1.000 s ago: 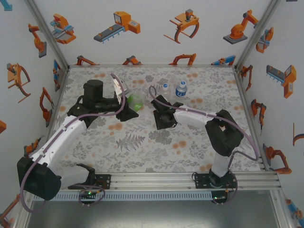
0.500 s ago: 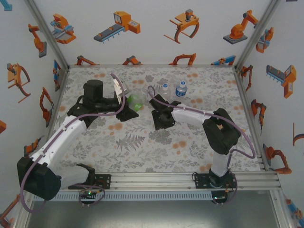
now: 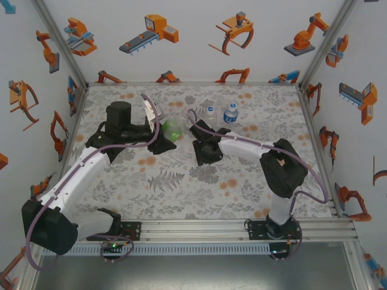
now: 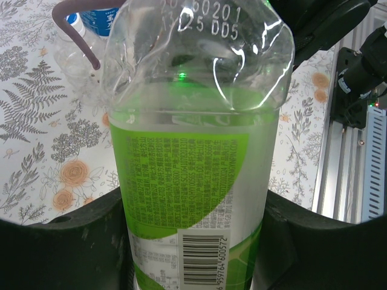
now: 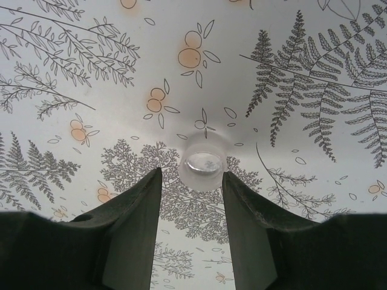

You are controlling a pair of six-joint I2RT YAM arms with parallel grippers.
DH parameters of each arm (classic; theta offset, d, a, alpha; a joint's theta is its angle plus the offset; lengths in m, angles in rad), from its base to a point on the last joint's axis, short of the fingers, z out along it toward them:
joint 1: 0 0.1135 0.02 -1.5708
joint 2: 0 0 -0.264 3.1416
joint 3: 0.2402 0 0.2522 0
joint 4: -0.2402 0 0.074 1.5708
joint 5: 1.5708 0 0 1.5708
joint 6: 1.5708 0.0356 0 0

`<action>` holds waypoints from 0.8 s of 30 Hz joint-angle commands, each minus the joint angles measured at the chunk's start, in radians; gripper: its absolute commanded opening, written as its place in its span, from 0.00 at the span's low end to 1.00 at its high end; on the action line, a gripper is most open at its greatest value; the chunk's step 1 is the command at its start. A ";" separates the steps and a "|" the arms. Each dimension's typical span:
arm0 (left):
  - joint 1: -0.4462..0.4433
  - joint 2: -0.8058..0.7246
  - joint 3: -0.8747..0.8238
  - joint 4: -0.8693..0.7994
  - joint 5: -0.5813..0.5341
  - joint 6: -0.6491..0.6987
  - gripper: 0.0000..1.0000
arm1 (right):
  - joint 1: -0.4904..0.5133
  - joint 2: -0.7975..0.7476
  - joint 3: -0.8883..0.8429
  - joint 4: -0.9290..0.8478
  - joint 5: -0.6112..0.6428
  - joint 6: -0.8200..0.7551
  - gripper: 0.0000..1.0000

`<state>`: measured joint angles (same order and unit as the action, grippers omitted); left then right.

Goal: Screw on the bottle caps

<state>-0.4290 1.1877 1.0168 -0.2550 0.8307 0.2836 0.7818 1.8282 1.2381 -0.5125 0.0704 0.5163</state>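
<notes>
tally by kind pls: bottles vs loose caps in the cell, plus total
Small transparent plastic bottles: 3 (green-labelled bottle, plain clear bottle, blue-labelled bottle)
Loose small round whitish plastic cap: 1
Total: 4

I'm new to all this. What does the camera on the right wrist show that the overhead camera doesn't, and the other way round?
Right wrist camera: a close look at a small round translucent white cap lying on the cloth between the fingertips of the open right gripper.

Overhead camera: both arms, the left gripper shut on a green-labelled clear plastic bottle, and a plain clear bottle beside a blue-labelled clear bottle at the far side.

Both: the right gripper and the grey-and-orange floral tablecloth.
</notes>
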 commanded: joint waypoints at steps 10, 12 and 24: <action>0.007 -0.005 0.018 -0.002 0.030 -0.010 0.04 | 0.006 0.007 0.017 -0.015 0.012 0.008 0.43; 0.007 -0.005 0.018 -0.002 0.030 -0.010 0.04 | 0.005 0.015 0.016 -0.015 0.012 0.007 0.43; 0.008 -0.003 0.020 -0.003 0.030 -0.009 0.04 | 0.007 0.047 0.010 -0.015 0.019 0.007 0.43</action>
<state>-0.4248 1.1877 1.0168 -0.2554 0.8307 0.2813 0.7822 1.8519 1.2388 -0.5121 0.0723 0.5163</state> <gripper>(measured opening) 0.546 0.433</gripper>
